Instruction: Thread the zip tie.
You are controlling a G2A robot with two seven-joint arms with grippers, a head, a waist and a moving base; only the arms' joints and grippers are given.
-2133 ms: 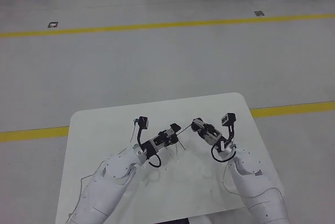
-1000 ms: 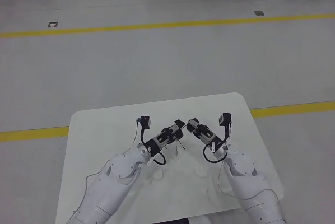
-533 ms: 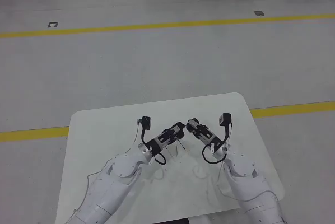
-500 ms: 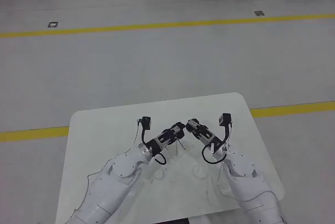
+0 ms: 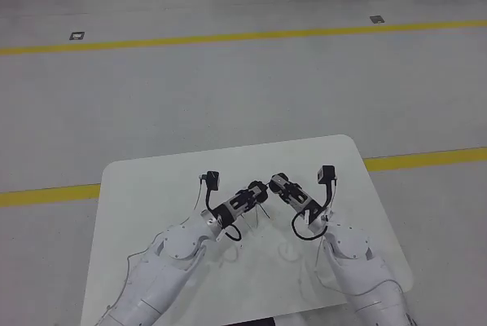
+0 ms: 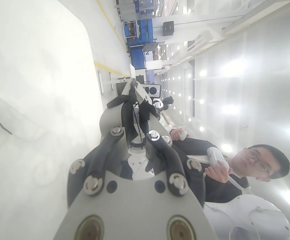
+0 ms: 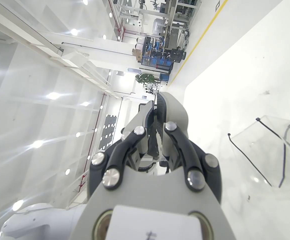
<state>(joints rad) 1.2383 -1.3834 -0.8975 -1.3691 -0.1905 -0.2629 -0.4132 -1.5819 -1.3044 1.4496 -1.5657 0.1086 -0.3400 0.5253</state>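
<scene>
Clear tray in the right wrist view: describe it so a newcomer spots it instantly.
Find the white rounded-corner table. On it, near the right gripper, lies a clear plastic tray, the only see-through thing there, holding thin black zip ties.

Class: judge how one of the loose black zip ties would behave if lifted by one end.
Probably light and floppy: the zip tie is a thin, slightly curved strip, so it would likely droop. Lying flat, it seems unlikely to roll.

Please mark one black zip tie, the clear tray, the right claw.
black plastic zip tie (image 7: 248,157), right wrist view, strap middle.
clear plastic tray (image 7: 262,148), right wrist view, bare floor.
right claw (image 7: 157,99), right wrist view, between fingertips.
</scene>
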